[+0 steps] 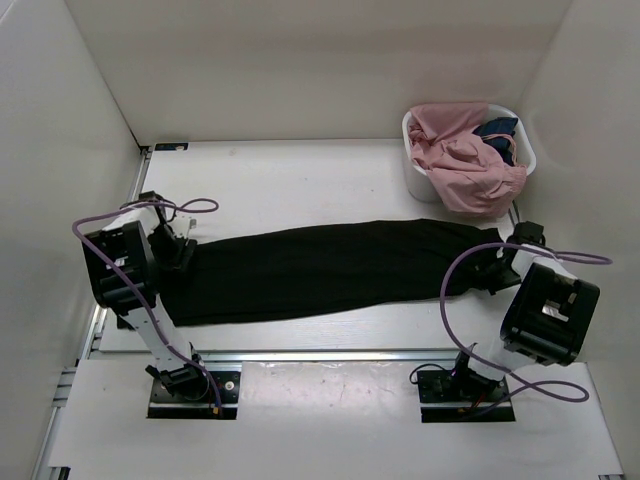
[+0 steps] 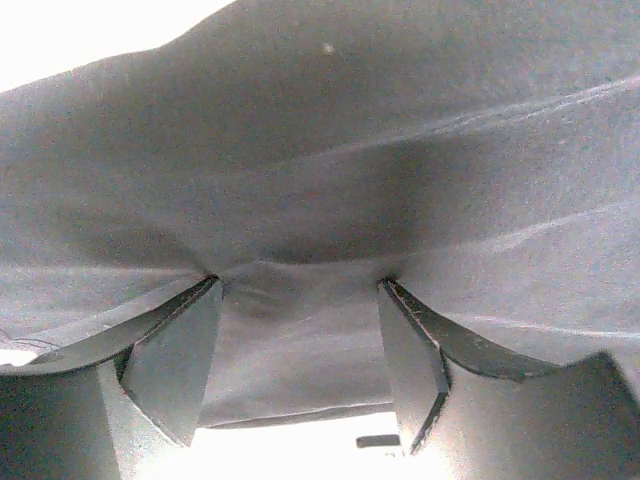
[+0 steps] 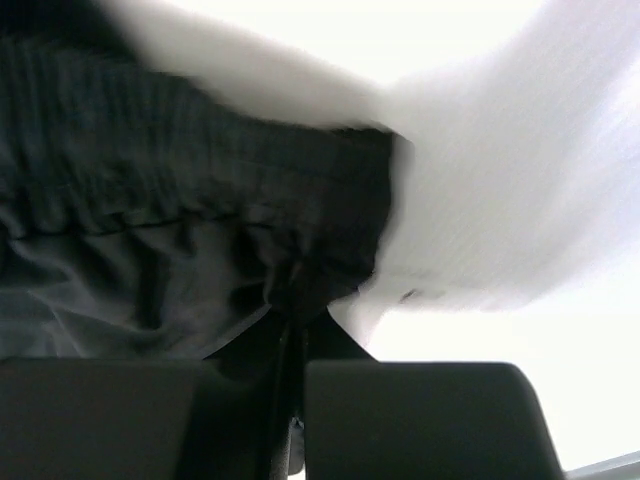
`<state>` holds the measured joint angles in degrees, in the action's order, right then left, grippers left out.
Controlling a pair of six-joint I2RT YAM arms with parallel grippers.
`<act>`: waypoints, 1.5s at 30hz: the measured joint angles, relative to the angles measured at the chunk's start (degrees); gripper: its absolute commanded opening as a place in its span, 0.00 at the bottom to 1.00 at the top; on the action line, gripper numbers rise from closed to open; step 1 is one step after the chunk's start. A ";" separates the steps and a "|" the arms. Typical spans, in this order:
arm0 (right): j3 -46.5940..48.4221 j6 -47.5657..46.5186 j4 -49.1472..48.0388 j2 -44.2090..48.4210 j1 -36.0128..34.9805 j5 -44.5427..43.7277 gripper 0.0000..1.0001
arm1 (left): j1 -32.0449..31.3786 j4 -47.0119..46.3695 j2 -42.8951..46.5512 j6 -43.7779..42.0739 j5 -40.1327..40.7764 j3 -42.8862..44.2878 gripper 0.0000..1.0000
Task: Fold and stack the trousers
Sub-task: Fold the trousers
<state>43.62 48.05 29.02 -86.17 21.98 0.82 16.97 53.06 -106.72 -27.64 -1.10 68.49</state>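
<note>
Pinching waistband end of trousers [image 1: 330, 268] near table's [image 1: 300, 170] right edge: right gripper [image 3: 295, 345] clenched on fabric; left gripper [image 2: 300, 290] spread over leg end, left edge. Long axis left-right.

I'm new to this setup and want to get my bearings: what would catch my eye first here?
A long pair of black trousers stretches across the table from left to right. The right gripper is pinched shut on the gathered waistband, while the left gripper stands open against the cloth at the other end. At the far right, a white basket holds a pink garment.
</note>
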 measured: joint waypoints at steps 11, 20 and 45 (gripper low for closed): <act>8.44 -11.32 9.07 14.60 -7.10 -26.21 0.00 | -13.60 0.92 -0.17 3.89 1.77 0.09 0.75; 19.02 -0.20 21.14 8.28 -64.59 -45.22 0.00 | -17.18 4.63 -4.39 4.70 4.83 3.96 0.75; 20.24 -16.15 15.45 9.40 -16.22 -29.16 0.03 | -16.31 6.05 -5.68 4.94 4.85 4.83 0.74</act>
<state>63.86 31.90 44.47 -76.77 5.76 -28.34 0.67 59.11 -112.40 -22.70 3.75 73.32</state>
